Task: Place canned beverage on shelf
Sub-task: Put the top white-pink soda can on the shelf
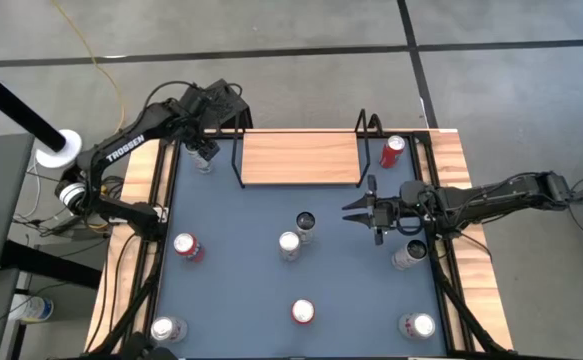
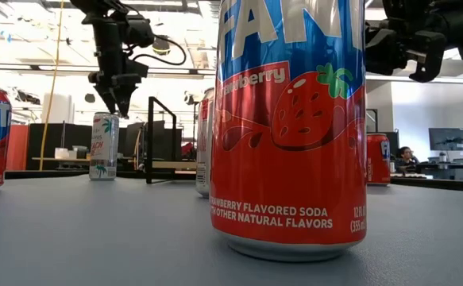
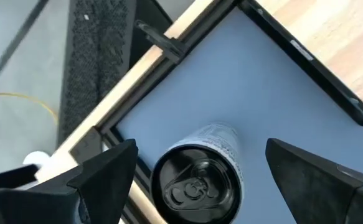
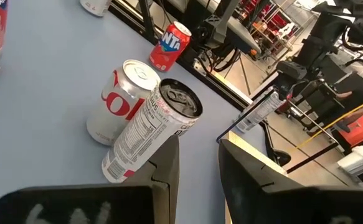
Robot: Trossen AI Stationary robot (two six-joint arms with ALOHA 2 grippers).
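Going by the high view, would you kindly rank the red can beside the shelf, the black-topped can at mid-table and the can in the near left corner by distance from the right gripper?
From the right gripper:
1. Black-topped can, mid-table, toward the left arm's side.
2. Red can, lying at the shelf's right end.
3. Corner can, near left corner.

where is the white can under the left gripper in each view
High view: white can at the mat's far left corner, beside the shelf.
Low view: left, far back.
Left wrist view: bottom centre.
Right wrist view: probably right of centre.
Landmark: open left gripper directly above it.
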